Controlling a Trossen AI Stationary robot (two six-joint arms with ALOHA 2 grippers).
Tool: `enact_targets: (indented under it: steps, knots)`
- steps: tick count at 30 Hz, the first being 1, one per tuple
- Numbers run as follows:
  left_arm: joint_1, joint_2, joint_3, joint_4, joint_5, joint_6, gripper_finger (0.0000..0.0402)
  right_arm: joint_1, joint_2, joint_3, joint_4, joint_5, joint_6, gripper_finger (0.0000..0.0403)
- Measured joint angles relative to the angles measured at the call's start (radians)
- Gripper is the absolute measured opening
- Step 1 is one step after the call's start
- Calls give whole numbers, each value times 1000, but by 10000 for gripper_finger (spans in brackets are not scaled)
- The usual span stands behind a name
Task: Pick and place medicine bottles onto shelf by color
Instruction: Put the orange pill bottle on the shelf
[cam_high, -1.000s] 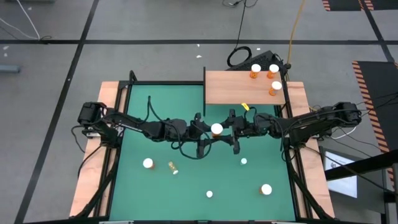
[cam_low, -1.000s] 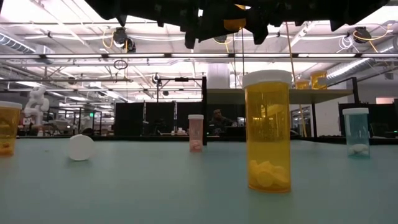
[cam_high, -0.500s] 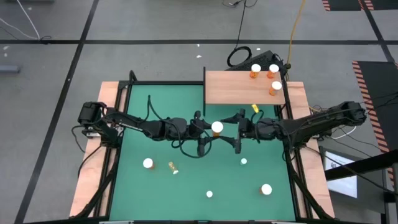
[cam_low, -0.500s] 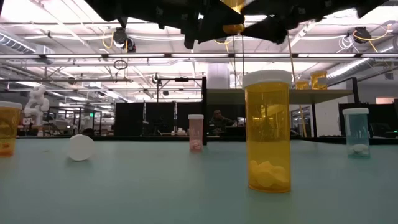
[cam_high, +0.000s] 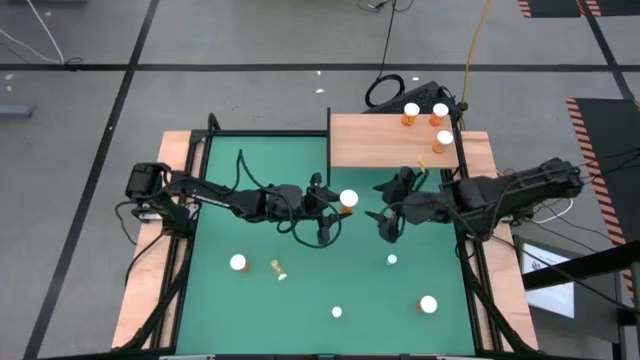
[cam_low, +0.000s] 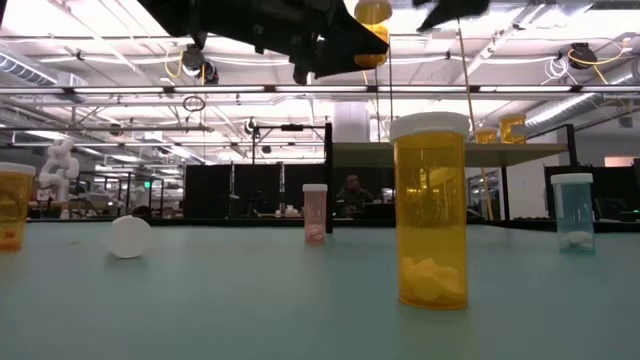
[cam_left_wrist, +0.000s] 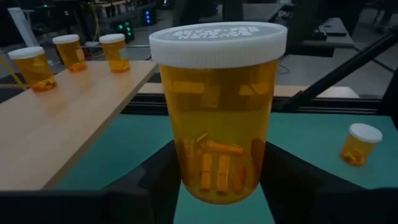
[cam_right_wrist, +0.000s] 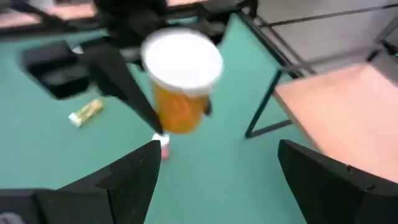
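Since 1 s ago the right gripper (cam_high: 386, 214) has let go of the white-capped orange translucent pill bottle (cam_high: 347, 201) and backed off toward the right side; its fingers (cam_right_wrist: 127, 180) now stand wide apart, nothing between them. Left gripper (cam_high: 335, 206) keeps the bottle alone, clamped at mid-width, held upright above the green mat (cam_high: 300, 290), just short of the light-brown wooden shelf board (cam_high: 375, 142). Raised lettering on the cap (cam_left_wrist: 217, 36), not legible. Three orange bottles (cam_high: 411, 112) already stand at the shelf's far right corner. Left arm is stretched across mat centre; right arm is bent near the shelf.
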Motion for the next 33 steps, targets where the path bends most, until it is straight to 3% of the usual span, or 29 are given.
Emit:
enact_targets:
  steps: [7, 13, 20, 33]
  knots:
    - [0, 0, 0, -2, 0, 4, 197, -20, 303, 563, -445, -90, -129, 316]
    - [-7, 0, 0, -13, -1, 6, 196, -65, 529, 862, -664, -238, -211, 316]
    - [-19, 1, 0, -39, -1, 26, 190, -112, 664, 975, -796, -287, -259, 315]
    - [-19, 1, 0, -57, -3, 40, 188, -171, 668, 977, -794, -321, -315, 315]
